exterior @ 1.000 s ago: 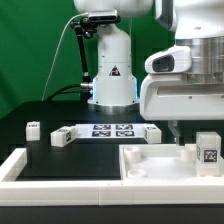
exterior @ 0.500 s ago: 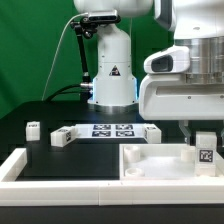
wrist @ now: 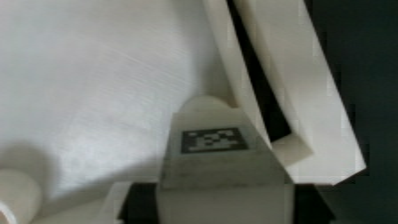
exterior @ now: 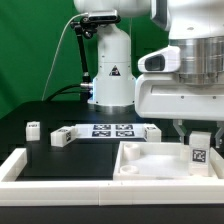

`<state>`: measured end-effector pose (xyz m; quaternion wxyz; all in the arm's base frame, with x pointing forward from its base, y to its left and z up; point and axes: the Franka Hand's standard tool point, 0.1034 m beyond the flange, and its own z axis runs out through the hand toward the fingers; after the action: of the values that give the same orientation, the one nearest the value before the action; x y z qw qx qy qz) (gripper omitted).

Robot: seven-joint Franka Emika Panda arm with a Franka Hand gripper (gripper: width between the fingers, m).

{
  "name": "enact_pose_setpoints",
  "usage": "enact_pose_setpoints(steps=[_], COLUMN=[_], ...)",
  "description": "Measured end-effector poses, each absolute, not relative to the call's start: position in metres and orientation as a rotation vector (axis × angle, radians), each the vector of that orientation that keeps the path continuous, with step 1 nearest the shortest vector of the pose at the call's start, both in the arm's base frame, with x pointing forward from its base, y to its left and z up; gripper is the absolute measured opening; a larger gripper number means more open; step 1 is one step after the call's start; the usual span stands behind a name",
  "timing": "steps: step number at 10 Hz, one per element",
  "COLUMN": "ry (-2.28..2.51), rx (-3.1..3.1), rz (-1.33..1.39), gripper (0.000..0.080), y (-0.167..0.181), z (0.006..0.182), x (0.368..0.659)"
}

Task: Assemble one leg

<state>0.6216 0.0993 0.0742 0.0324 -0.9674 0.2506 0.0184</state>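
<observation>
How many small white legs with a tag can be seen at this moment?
4. One leg is in the tool over the tray-like piece; one stands at the exterior view's left; two beside the marker board. Others may be hidden.

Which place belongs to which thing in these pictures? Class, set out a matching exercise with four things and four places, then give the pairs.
Things:
1. the leg
2. the marker board
3. the tray-like piece
4. the small white block

Places:
A. lying flat mid-table, showing several tags
B. alone near the exterior view's left edge
C. between the fingers of the gripper, over the tray-like piece
D. large, with raised walls, at the exterior view's lower right

Pairs: 1-C, 2-A, 3-D, 4-B
</observation>
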Motion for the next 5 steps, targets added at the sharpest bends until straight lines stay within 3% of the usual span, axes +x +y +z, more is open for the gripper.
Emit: enact_pose_setpoints(steps=[4,5], ry=[1.036,1.036], rx=[-2.921,-2.920], rz=[0.058,0.059], gripper=[0.0299,0.0369], y=[0.084,0.084], z=[0.074,0.074], x=[0.620,0.620])
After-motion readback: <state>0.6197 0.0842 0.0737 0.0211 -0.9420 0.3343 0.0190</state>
